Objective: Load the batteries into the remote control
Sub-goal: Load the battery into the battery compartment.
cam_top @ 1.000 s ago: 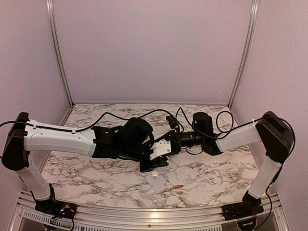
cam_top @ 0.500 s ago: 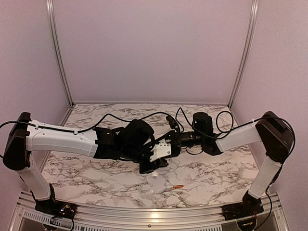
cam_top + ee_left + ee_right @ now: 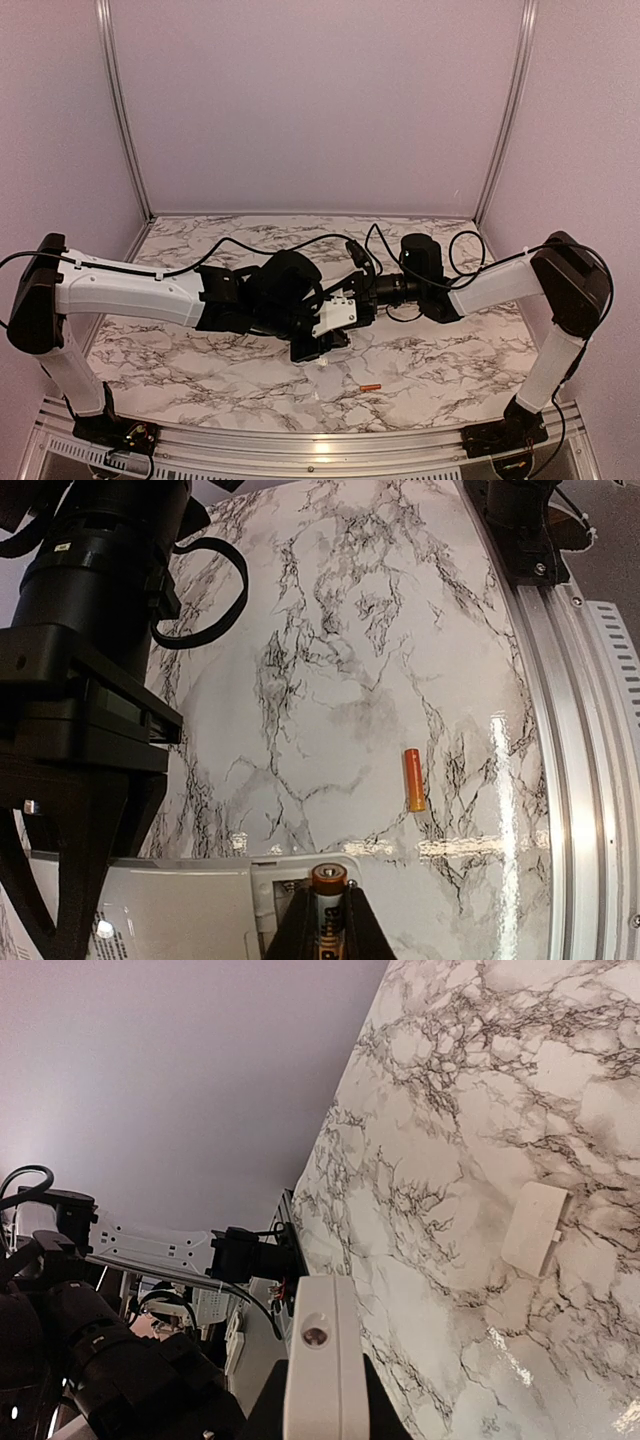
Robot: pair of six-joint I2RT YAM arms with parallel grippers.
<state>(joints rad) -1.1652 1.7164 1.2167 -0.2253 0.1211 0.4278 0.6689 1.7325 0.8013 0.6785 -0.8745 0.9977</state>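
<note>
At mid-table, the right gripper (image 3: 320, 1415) clamps the remote control (image 3: 150, 915). The left gripper (image 3: 326, 908) pinches the gold battery (image 3: 328, 875), long axis toward 12 o'clock in its wrist view, nose at the open bay (image 3: 283, 892). The orange-red battery (image 3: 414, 779) lies at 4 o'clock on the glossy marble table (image 3: 340, 630), well apart.

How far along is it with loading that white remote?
The white plastic cover is off. The right gripper holds the white rectangular remote; the left gripper holds a gold cylindrical battery at its open compartment. The small orange-red battery lies on the marble table.
</note>
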